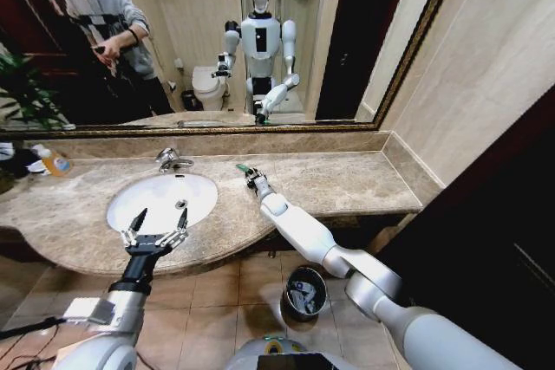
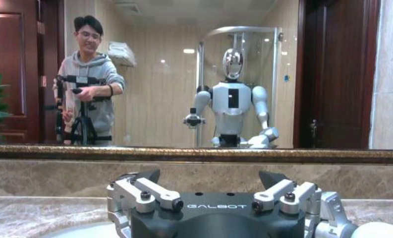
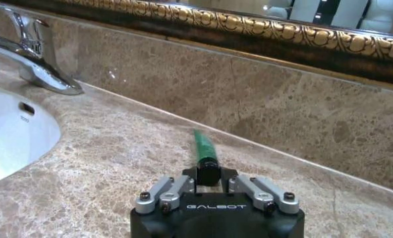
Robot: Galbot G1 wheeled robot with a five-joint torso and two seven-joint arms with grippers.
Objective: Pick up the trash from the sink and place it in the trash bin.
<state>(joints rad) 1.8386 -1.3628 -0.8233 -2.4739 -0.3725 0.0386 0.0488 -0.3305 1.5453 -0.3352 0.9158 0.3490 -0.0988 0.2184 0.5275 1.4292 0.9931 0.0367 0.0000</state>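
Right gripper [image 3: 208, 174] is pinched on a slim green piece [image 3: 202, 146] with a black end, low over the beige countertop [image 1: 347, 181], center of the head frame, right of the white sink [image 1: 130, 205]. Left gripper [image 1: 159, 220], fingers spread, hovers at the basin's front rim, lower left. Black trash bin [image 1: 303, 293] with metal rim sits on the floor, bottom center, white bits inside.

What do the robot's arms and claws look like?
The arms are smooth white and silver tubes. Each claw, the left gripper and the right gripper, has a black block marked GALBOT, silver metal links with black bolts, and dark fingers.
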